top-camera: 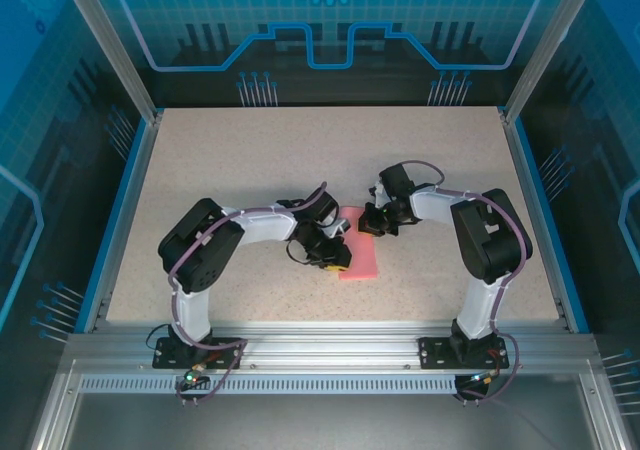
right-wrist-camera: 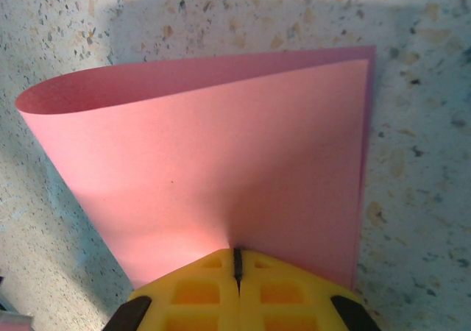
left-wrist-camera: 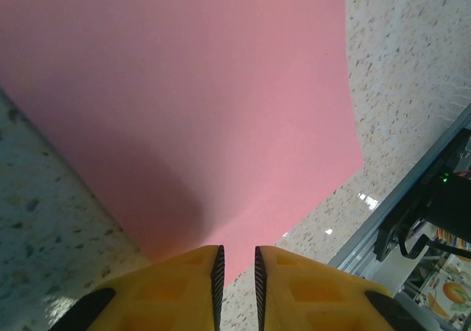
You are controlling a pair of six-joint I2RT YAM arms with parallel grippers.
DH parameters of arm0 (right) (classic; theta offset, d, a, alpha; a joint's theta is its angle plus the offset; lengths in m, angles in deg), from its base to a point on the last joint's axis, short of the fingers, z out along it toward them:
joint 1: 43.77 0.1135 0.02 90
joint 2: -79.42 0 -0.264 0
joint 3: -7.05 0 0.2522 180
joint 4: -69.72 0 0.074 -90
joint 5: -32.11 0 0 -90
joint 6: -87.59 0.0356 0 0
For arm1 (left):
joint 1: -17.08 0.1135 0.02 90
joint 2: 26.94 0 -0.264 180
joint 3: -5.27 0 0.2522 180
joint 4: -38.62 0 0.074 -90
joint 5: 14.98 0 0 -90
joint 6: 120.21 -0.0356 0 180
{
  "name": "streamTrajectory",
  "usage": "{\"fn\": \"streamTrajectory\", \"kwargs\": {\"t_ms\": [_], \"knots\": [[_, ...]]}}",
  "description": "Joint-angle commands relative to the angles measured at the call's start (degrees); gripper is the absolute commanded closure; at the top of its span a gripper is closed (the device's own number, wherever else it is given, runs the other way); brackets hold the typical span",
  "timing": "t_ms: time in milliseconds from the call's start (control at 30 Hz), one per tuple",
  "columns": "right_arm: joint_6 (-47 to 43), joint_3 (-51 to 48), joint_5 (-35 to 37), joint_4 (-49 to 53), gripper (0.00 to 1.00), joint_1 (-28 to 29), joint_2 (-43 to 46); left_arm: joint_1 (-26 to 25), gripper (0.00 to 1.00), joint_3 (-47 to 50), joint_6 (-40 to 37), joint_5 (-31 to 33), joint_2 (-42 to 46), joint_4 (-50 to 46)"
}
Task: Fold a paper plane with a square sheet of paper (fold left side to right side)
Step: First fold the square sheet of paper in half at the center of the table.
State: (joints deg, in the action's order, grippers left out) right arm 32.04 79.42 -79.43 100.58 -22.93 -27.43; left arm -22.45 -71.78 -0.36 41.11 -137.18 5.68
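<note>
Loosely doubled pink paper, uncreased.

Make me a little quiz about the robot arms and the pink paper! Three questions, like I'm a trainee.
1. True or false: the right gripper is shut on the paper.
2. Where does the paper lie? A. on the table B. in a box C. on a chair
3. Short answer: is the paper's fold pressed flat?
Key: 1. True. 2. A. 3. No, it bulges in a rounded loop.
</note>
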Motion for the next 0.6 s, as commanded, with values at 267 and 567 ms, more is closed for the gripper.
{"fn": "streamTrajectory", "kwargs": {"t_ms": [267, 567], "knots": [[-0.36, -1.37, 5.56, 5.14, 1.00, -0.71, -3.28, -0.80, 0.78, 0.42, -1.76, -2.30, -1.06, -3.92], [-0.51, -1.27, 6.02, 5.58, 1.00, -0.68, -3.19, -0.90, 0.78, 4.40, -1.19, -2.52, 1.73, -4.16]]}}
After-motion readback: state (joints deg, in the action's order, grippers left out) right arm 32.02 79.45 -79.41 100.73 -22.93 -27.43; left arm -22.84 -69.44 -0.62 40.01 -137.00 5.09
